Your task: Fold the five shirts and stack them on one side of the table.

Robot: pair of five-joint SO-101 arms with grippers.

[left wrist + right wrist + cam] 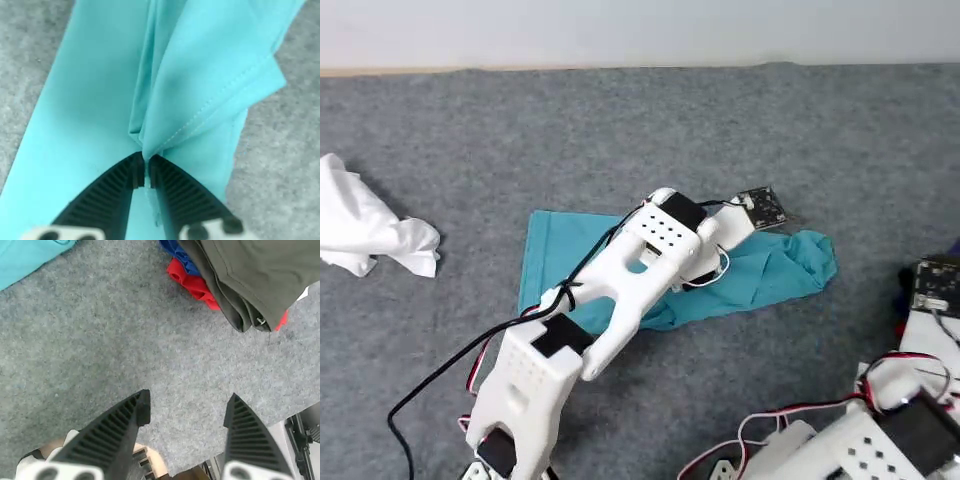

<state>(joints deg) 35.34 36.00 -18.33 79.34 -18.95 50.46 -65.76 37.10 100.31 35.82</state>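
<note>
Teal shirt [95, 100], seemingly the first being folded, is being pinched by the closed left pincer [144, 169]; right pincer [188, 404] is gaping empty, crumpled shirts [240, 275] beyond it waiting.

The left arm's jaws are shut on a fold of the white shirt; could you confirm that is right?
Not quite: the left wrist view shows the left arm's jaws shut on a fold of the teal shirt, not the white shirt.
</note>
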